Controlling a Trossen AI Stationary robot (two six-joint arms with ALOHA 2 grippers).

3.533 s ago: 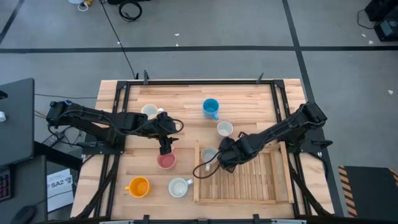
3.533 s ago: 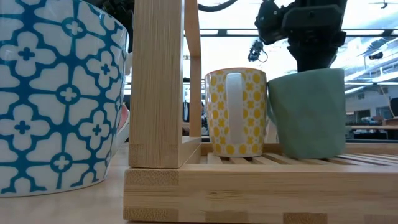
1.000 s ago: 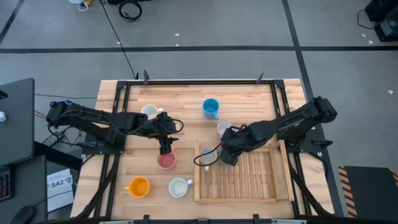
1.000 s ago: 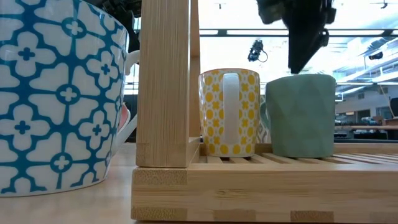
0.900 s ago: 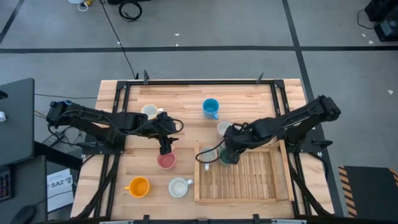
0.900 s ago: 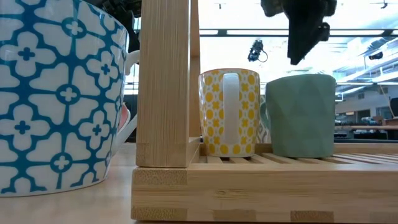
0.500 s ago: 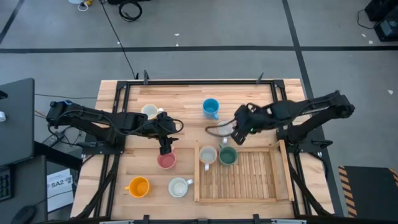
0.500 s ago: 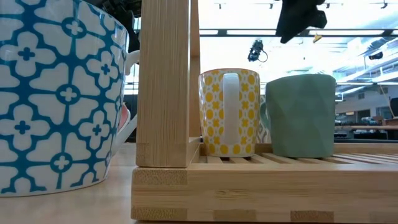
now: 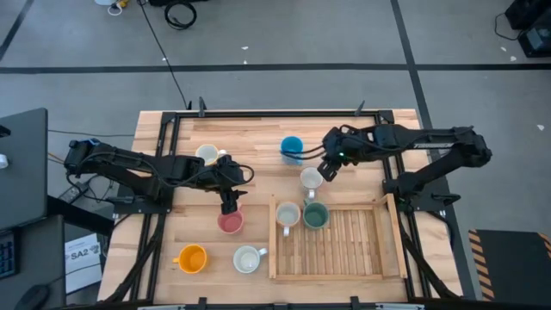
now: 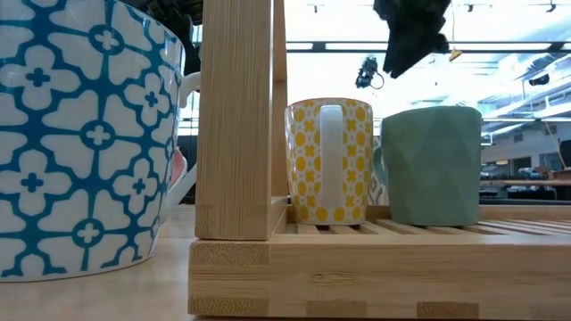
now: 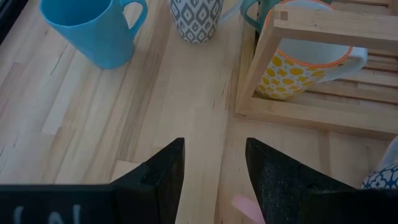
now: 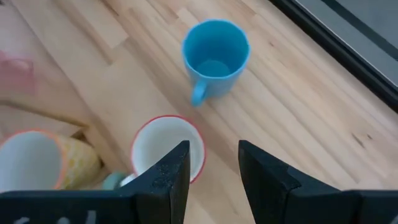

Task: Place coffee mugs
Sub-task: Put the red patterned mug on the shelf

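My right gripper (image 9: 324, 170) (image 12: 214, 167) hangs open above the table, beside a white red-rimmed mug (image 9: 311, 178) (image 12: 168, 153) and near the blue mug (image 9: 292, 148) (image 12: 215, 55). The wooden tray (image 9: 344, 271) holds a yellow-patterned mug (image 9: 287, 213) (image 10: 330, 160) and a green mug (image 9: 316, 215) (image 10: 430, 166), upright in its far left corner. My left gripper (image 9: 229, 207) (image 11: 214, 180) stands open just over the far rim of the pink mug (image 9: 230, 223), with bare table between its fingers.
An orange mug (image 9: 191, 258) and a blue-flowered white mug (image 9: 248, 258) (image 10: 80, 134) stand near the front left. A cream mug (image 9: 207, 154) sits by the left arm. The tray's corner post (image 10: 236, 116) rises beside the yellow mug. Most of the tray's slats are bare.
My right gripper has risen away from the green mug in the tray and swung toward the table's far edge, ending over the white red-rimmed mug. The green mug stays upright beside the yellow-patterned one.
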